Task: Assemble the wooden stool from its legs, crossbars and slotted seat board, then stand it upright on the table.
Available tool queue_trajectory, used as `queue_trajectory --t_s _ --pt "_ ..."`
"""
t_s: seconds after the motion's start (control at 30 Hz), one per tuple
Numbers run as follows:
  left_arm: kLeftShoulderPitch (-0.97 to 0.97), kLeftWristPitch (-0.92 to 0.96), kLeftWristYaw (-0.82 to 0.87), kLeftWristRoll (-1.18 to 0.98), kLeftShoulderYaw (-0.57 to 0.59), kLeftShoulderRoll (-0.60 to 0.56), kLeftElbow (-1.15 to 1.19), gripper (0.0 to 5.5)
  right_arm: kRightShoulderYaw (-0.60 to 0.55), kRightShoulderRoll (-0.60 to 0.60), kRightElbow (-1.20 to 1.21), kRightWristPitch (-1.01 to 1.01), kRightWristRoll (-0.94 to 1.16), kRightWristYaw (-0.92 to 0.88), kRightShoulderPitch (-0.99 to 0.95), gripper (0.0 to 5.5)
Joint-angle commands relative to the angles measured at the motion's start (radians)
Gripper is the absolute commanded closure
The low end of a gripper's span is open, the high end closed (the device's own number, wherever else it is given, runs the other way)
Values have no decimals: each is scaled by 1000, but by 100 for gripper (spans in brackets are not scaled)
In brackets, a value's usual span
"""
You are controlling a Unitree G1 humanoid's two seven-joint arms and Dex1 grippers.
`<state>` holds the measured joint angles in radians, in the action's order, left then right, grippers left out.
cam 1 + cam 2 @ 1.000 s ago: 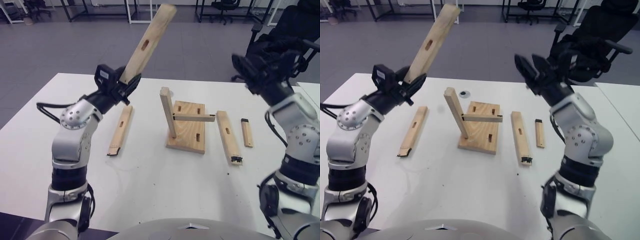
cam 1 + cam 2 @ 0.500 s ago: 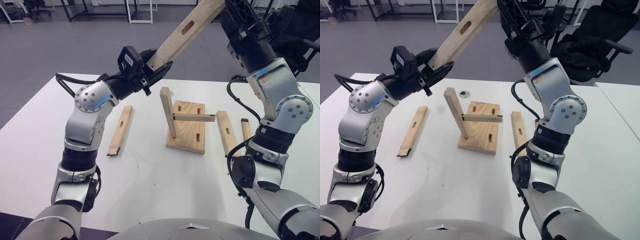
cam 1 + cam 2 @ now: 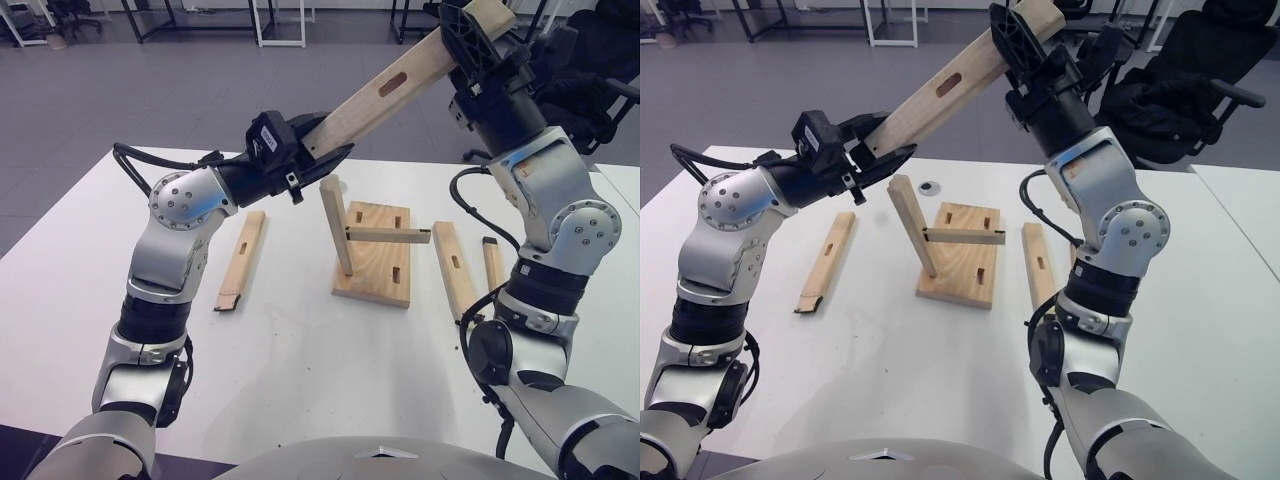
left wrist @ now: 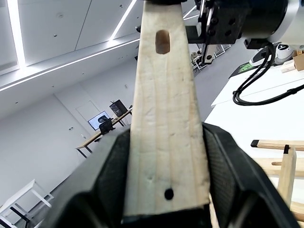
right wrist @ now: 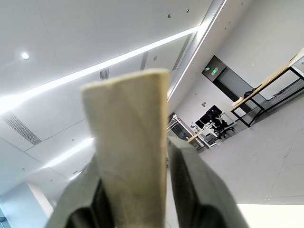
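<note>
Pale wood is held aloft across the upper middle of the head views: a slotted leg point(image 3: 390, 85) is gripped at both ends, slanting from lower left to upper right above the table point(image 3: 300, 350). Its lower end is clamped in the left gripper point(image 3: 318, 155), whose fingers point(image 4: 109, 185) are seen in the left wrist view closed against both sides of the wood. Its upper end is caught in the right gripper point(image 3: 478, 38) near the top right of the frame. In the right wrist view the leg's end is seen pinched between the two fingers point(image 5: 190, 180), so that gripper too is judged closed on it. Below, at the centre of the table, the board point(image 3: 385, 270) is laid flat with one standing leg point(image 3: 335, 225) fitted at its left edge, leaning slightly. A crossbar point(image 3: 388, 235) is joined to that leg and stretched rightward above the board. A loose leg point(image 3: 241, 258) is laid to the left of the board, another leg point(image 3: 455, 270) just to its right, and a short bar point(image 3: 494, 265) further right. The step in hand is judged to be a two-handed regrasp or turning of a second leg before fitting. Next, the leg would need to be brought upright, one grip released, and its end lowered into a free slot of the board, with its side slot lined up to the crossbar's free end.
</note>
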<state>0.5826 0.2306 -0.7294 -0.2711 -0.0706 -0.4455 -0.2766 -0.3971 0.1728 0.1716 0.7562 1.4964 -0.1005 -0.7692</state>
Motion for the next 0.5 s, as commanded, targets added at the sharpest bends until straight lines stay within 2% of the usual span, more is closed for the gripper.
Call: queue_trajectory --t_s 0.03,0.07,0.1,0.2,0.33,0.47,0.5 --pt "2 -13 5 21 -4 -9 10 343 10 -15 35 -40 13 -37 37 447" --pt "1 -3 9 21 -3 -8 12 343 12 -13 44 -55 -6 -45 50 447" --pt "-1 10 19 19 -1 -3 16 304 24 6 63 -81 -88 -42 76 447" --pt "-12 35 62 15 14 16 21 258 -16 17 138 -153 -203 -88 210 448" --pt "-17 53 120 -12 76 26 19 197 -89 62 229 -167 -233 -147 384 448" --pt "-48 43 141 23 42 40 16 129 -78 82 260 -131 -264 -213 542 448" --pt "-60 40 142 34 28 42 16 126 -70 75 282 -120 -263 -236 587 448"
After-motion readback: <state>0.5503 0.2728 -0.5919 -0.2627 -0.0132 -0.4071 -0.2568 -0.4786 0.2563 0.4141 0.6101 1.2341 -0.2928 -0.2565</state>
